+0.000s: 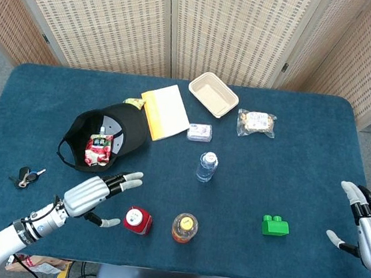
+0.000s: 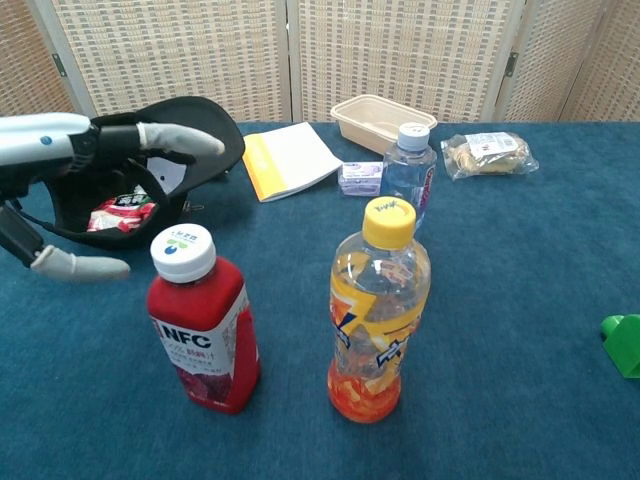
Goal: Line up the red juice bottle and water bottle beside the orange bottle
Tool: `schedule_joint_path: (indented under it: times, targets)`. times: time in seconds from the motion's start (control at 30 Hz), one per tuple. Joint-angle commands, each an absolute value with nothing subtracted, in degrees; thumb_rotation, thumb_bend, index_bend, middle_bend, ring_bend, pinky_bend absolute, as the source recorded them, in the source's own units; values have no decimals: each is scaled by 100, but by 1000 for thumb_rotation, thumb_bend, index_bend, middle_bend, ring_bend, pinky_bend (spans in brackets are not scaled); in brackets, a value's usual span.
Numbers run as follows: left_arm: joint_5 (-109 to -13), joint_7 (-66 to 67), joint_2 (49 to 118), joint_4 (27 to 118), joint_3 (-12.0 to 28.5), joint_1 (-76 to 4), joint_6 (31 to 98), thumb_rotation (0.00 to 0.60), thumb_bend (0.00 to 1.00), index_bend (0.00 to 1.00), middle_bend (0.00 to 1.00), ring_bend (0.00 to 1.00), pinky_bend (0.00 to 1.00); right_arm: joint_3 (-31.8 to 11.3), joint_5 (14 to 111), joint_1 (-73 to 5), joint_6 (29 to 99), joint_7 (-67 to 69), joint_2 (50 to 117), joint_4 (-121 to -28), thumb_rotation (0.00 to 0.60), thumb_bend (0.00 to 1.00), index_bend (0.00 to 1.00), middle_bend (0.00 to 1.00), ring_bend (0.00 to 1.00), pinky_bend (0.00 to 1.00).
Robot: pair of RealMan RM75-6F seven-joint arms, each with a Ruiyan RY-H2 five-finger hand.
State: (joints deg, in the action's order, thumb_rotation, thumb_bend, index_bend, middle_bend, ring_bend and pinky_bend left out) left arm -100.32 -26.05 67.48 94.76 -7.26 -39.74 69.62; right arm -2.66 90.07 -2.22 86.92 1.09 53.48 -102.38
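Where the blue cloth-covered table (image 1: 319, 141) met the woven folding screens (image 1: 238, 31) behind it, we saw grey floor at both far corners. The red juice bottle (image 1: 137, 220) stood upright near the front edge, just left of the orange bottle (image 1: 185, 227), the two apart. The water bottle (image 1: 206, 166) stood upright farther back, toward the middle. Our left hand (image 1: 95, 194) hung left of the red juice bottle, fingers spread and holding nothing, not touching it. Our right hand (image 1: 370, 227) sat at the table's right edge, fingers apart and empty. A green block (image 1: 275, 226) lay between it and the orange bottle, with bare cloth around it. A black cap (image 1: 102, 136), a notepad (image 1: 164, 111), a tray (image 1: 213, 94) and keys (image 1: 27, 176) occupied the left and back.
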Motion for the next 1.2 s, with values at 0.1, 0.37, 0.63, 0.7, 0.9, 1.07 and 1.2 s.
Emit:
schedule_joint_path:
  times: [0.1, 0.37, 0.63, 0.7, 0.9, 1.07, 1.2]
  targets:
    - [-9571, -2474, 6492, 9528, -591, -3586, 7277, 600, 223, 0, 0, 24, 196, -217, 9056, -395, 8380, 141, 5269, -10306, 600, 113, 0, 129, 81, 205]
    - [-8754, -1490, 6234, 9550, -408, -2897, 7702, 600, 224, 0, 0, 24, 194, -125, 9132, -661, 7872, 340, 5173, -10412, 600, 52, 0, 129, 81, 205]
    - [-8102, -542, 6113, 9728, -254, -2413, 7867, 600, 224, 0, 0, 24, 189, -101, 9283, -1181, 7128, 889, 5221, -10496, 600, 52, 0, 122, 80, 205]
    - [-8035, -508, 6086, 9794, -207, -2330, 7901, 600, 224, 0, 0, 24, 188, -150, 9311, -1353, 6967, 1151, 5292, -10500, 600, 62, 0, 115, 70, 204]
    - [-8057, -262, 6077, 9912, -130, -2158, 8009, 600, 224, 14, 0, 24, 187, -305, 9230, -1842, 6461, 1583, 5582, -10453, 600, 58, 0, 114, 66, 203]
    - [-8106, -206, 6009, 10046, -41, -2118, 7954, 600, 223, 14, 0, 24, 187, -559, 8908, -2265, 6076, 1741, 5974, -10307, 600, 0, 0, 112, 66, 203]
    - [-8155, -150, 5949, 10096, 9, -2090, 7901, 600, 224, 14, 0, 24, 187, -769, 8543, -2505, 5892, 2015, 6318, -10158, 600, 0, 0, 108, 62, 203]
